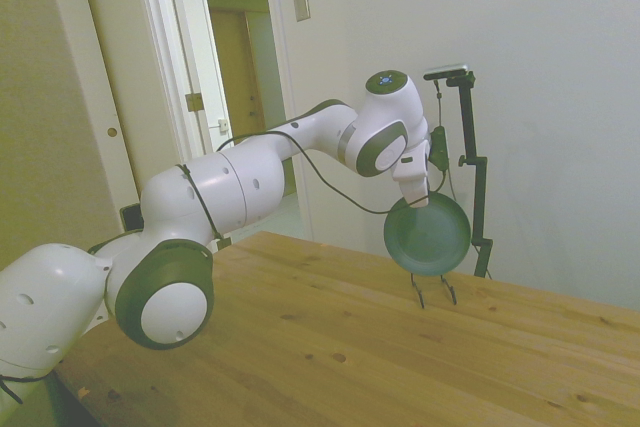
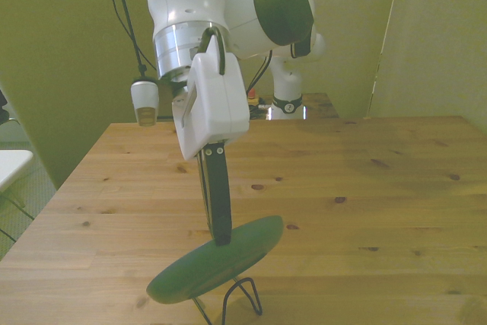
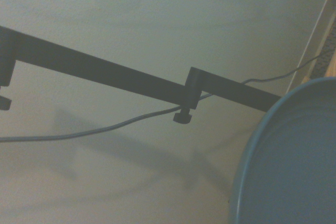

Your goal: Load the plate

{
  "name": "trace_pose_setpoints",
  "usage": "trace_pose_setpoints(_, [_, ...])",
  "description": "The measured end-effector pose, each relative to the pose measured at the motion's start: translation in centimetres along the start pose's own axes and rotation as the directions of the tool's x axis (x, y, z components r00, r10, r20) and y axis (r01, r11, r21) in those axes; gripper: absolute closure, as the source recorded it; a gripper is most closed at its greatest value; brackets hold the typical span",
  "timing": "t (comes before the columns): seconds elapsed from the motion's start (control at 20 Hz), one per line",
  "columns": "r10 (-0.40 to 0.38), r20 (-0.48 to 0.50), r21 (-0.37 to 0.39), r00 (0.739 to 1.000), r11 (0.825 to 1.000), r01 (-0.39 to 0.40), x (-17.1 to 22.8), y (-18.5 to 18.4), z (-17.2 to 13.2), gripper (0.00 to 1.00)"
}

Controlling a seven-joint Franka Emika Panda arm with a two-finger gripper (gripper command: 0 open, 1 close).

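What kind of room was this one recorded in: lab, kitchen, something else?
Probably an ordinary indoor room set up as a robot test space, not a kitchen. A bare wooden table, plain walls and an open doorway show; the only kitchen item is the plate over a wire stand.

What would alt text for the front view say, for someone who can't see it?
A white robot arm's hand holds a dark green plate on edge, just above a thin black wire stand on a wooden table. The plate is tilted.
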State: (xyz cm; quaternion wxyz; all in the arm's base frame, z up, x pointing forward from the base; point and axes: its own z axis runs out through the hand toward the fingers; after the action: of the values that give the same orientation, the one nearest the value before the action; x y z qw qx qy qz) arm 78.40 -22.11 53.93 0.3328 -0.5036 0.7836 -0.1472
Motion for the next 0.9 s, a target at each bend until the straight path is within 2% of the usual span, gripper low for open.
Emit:
trace_pose_setpoints(0.35, [0.019, -0.001, -0.008, 1.000, 1.000, -0.019, 1.8, 0.2, 1.1, 1.00])
trace_pose_setpoints(0.9, [0.021, 0.006, -0.013, 1.000, 1.000, -0.021, 2.3, 0.4, 1.7, 1.00])
